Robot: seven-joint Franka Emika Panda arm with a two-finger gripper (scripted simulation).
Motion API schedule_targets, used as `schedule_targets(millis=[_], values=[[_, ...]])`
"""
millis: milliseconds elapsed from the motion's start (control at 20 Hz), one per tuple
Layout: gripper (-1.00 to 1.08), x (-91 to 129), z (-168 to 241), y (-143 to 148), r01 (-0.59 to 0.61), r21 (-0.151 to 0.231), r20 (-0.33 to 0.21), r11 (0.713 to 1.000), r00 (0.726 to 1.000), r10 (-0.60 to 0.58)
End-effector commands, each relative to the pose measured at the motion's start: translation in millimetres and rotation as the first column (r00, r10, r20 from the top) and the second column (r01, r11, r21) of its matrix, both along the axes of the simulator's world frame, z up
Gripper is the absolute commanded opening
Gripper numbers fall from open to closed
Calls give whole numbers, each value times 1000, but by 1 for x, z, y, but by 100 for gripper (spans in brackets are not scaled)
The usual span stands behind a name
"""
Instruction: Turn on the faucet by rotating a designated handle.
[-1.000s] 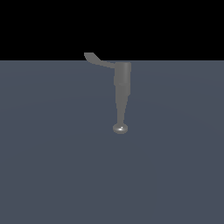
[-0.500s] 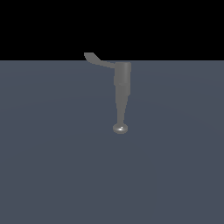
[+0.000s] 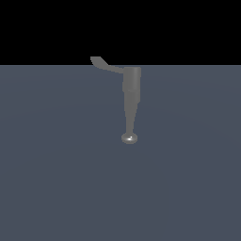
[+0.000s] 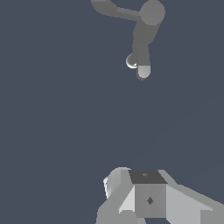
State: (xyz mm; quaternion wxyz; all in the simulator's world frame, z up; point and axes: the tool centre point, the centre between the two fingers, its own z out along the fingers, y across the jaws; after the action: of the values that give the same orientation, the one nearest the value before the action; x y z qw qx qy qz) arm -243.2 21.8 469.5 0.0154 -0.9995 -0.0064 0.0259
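The grey faucet (image 3: 132, 89) stands on the dark floor (image 3: 56, 179), its thick cylinder tapering to a stem that ends in a shiny knob (image 3: 129, 138). Its thin curved handle (image 3: 106, 66) sticks out from the cylinder's top toward the exterior view's left, paddle tip outermost. No gripper shows in the exterior view. In the wrist view the faucet (image 4: 144, 35), handle (image 4: 114, 11) and knob (image 4: 132, 61) lie far ahead of my gripper (image 4: 148, 177), a white blocky shape touching nothing. No gap between its fingers is discernible.
A flat dark grey-blue floor (image 4: 52, 131) surrounds the faucet on all sides. A black background (image 3: 188, 28) fills the space beyond its far edge.
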Motion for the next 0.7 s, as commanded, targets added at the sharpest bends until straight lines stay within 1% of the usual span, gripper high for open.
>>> schedule_targets(millis=[0,350,500,650], values=[[-100,5,-1,0,25,2,-1,1000,1000,-25],[-100,28,-4,3,136,8,-3,991,991,-136],[-100,41,-6,4,200,11,-6,980,980,-200],[-100,56,-10,6,272,13,-9,962,962,-272]])
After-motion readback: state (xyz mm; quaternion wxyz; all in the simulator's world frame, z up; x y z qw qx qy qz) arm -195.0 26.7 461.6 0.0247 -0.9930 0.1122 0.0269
